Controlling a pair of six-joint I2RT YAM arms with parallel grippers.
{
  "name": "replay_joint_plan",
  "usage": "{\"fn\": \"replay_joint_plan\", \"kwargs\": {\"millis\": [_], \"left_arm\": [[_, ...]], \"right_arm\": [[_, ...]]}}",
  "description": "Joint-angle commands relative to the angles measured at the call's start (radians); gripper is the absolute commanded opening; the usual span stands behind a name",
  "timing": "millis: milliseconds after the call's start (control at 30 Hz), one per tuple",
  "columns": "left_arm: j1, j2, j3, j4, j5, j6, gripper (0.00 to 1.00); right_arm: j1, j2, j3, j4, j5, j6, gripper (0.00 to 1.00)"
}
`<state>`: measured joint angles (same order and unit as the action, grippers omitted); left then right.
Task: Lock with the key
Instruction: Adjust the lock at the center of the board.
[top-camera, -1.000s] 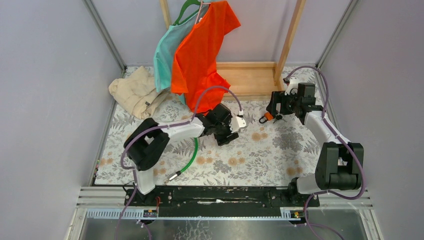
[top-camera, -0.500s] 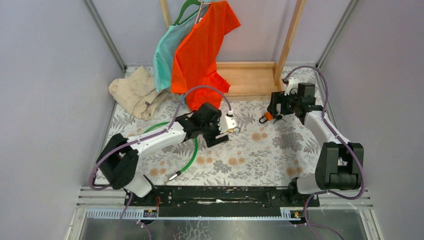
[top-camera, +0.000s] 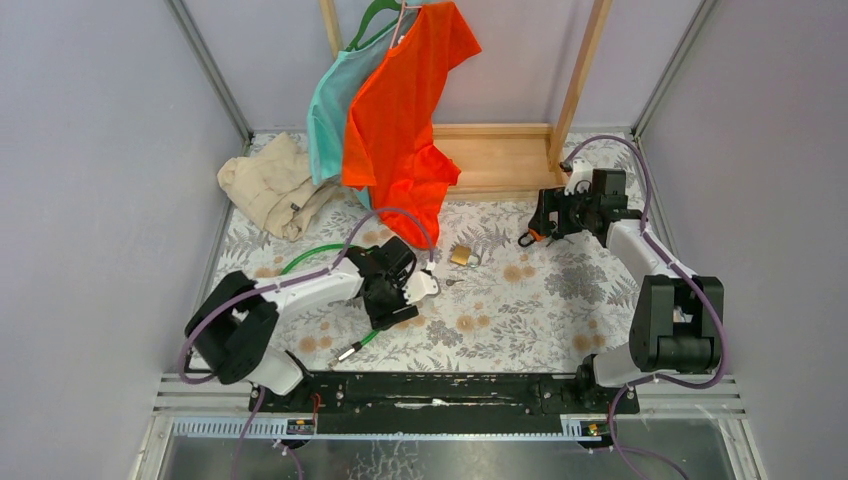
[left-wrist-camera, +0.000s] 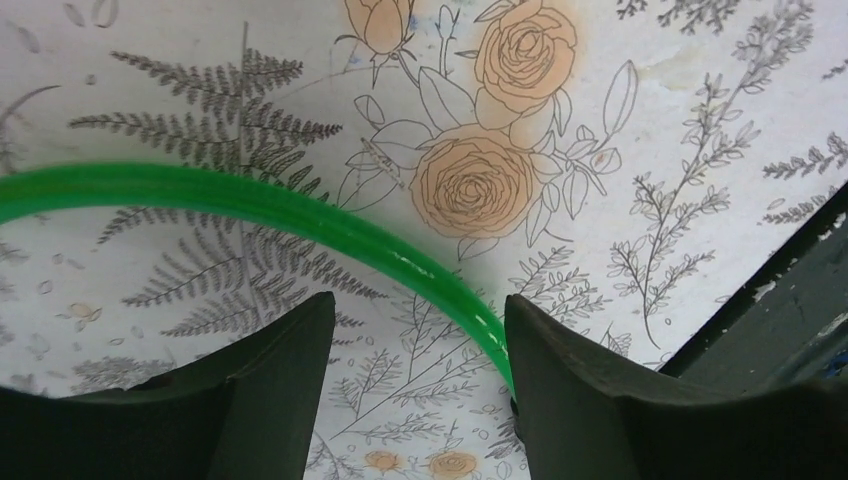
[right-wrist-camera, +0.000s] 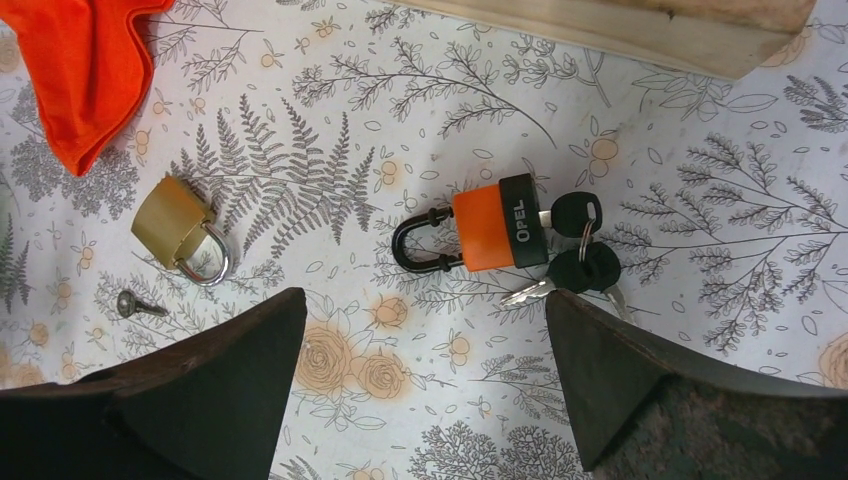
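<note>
A loose key (right-wrist-camera: 130, 304) lies beside the small padlock (right-wrist-camera: 178, 224); the larger padlock (right-wrist-camera: 490, 232), keys (right-wrist-camera: 582, 264) attached, lies right.

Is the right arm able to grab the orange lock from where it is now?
Probably yes. The right gripper hangs open over the orange lock. The lock lies flat between the two fingers in the wrist view, and nothing covers it or blocks the way down.

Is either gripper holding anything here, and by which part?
Nothing is held. The right gripper hovers open above the orange padlock; the left gripper is open over the green cable.
</note>
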<state>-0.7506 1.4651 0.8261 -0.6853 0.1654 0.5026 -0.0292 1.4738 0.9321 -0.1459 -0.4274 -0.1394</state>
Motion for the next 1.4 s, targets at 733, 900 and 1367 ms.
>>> {"fn": "replay_joint_plan", "kwargs": {"millis": [733, 900, 1367], "left_arm": [[-0.329, 0.194, 0.075, -0.285, 0.05, 0.16, 0.17], [-0.354, 0.147, 0.034, -0.294, 0.013, 0.154, 0.08], [-0.354, -0.112, -0.21, -0.246, -0.343, 0.35, 0.04]], "right_arm": [[-0.005, 0.011, 0.035, 0.001, -0.073, 0.006, 0.97], [-0.005, 0.017, 0.039, -0.003, -0.065, -0.008, 0.98], [0.043, 0.02, 0.001, 0.054, -0.214, 0.04, 0.93]]}}
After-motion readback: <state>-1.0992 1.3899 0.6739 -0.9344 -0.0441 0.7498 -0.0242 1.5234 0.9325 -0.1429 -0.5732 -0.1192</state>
